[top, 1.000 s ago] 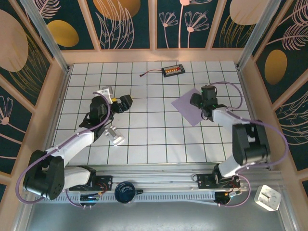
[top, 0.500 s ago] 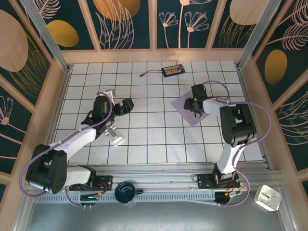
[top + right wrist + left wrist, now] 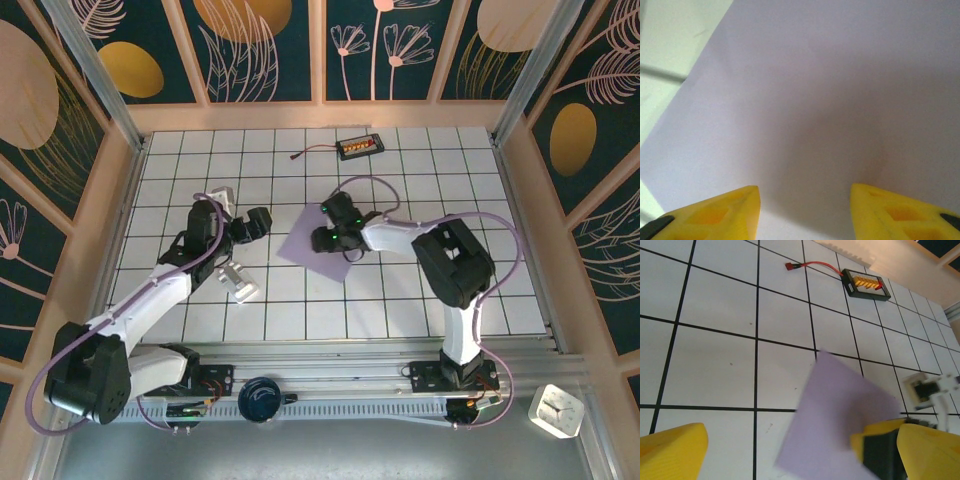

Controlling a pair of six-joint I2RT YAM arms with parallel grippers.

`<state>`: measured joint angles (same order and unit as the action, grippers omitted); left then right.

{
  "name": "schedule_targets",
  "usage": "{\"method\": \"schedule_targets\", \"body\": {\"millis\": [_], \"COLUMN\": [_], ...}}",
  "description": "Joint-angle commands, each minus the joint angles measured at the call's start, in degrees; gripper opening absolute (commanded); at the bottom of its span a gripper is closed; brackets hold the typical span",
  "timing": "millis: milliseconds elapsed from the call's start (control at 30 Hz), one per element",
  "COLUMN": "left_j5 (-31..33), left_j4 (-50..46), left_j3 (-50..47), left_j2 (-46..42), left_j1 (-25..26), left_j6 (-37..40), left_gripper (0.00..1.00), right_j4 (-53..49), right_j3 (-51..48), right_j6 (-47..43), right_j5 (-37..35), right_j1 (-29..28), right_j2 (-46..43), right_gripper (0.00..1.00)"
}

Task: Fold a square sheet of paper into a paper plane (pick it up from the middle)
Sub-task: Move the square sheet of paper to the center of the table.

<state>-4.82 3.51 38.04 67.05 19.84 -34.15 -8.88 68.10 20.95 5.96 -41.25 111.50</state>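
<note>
On the counter, my right end effector, unclenched over the square sheet of paper, may crumple it when pinching.

Far-right tiles open — silvery block (left side) in way.

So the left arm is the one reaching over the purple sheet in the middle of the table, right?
Not quite: it is the right gripper that is over the square sheet of paper, not the left. The top external view shows this; the left gripper stands off to the sheet's side, open.
</note>
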Motion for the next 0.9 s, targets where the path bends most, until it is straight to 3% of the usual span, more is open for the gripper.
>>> {"method": "schedule_targets", "body": {"millis": [0,200,433,667,867], "left_j5": [1.48,6.68,12.14,10.31,7.26], "left_j4": [-5.24,-14.22,-27.20,-30.88,-32.39], "left_j3": [-0.51,4.01,12.45,21.06,27.01], "left_j2": [-2.06,1.48,11.95,25.25,34.39], "left_j1": [0.37,7.42,15.80,17.11,17.04], "left_j6": [-1.54,-2.09,-3.70,-1.75,0.49], "left_gripper": [0.97,0.99,0.99,0.99,0.99], "right_j4": [-3.38,0.01,-0.52,3.83,6.62], "right_j3": [2.39,-3.85,-13.31,-17.57,-20.26], "right_j6": [-0.50,1.87,-0.10,0.33,-0.29], "right_j5": [5.30,5.93,-2.37,-1.07,1.20], "right_j1": [-0.45,8.05,18.27,19.37,19.43], "right_j2": [-0.97,-14.61,-27.18,-29.76,-29.95], "right_gripper": [0.54,0.67,0.79,0.95,0.96]}}
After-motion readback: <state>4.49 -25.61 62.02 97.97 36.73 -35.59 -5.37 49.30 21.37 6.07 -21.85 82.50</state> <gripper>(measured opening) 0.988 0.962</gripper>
